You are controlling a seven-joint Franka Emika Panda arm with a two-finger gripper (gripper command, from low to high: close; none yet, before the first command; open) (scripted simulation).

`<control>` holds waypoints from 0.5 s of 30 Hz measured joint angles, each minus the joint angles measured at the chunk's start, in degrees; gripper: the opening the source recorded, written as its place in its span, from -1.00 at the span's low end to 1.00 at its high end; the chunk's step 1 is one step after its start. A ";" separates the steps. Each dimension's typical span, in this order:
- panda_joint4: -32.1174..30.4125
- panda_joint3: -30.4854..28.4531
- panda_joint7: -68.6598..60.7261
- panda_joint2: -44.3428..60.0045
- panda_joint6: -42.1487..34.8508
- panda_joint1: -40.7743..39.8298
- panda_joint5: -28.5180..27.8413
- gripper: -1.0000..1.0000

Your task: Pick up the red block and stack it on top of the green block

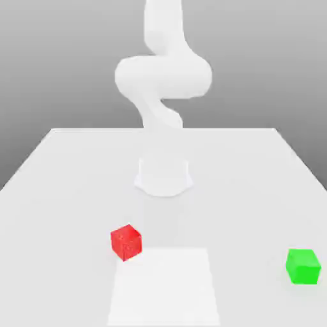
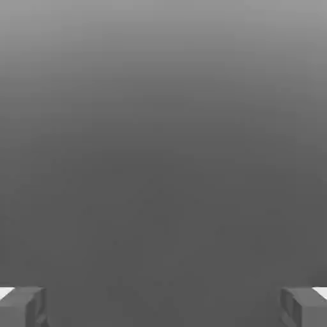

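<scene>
The red block sits on the white table toward the exterior view's left, near the front. The green block rests on the table far to the exterior view's right, well apart from the red one. The white arm rises from its base at the table's middle and bends upward past the picture's top edge. In the hand view my gripper is open: its two grey fingertips stand wide apart with nothing between them, against plain grey background.
A brighter white square patch lies flat on the table at the front, between the two blocks and touching the red block's corner. The table's far edge runs behind the arm's base.
</scene>
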 joint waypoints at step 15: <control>-29.27 2.61 25.84 25.49 21.28 -12.89 1.26 0.00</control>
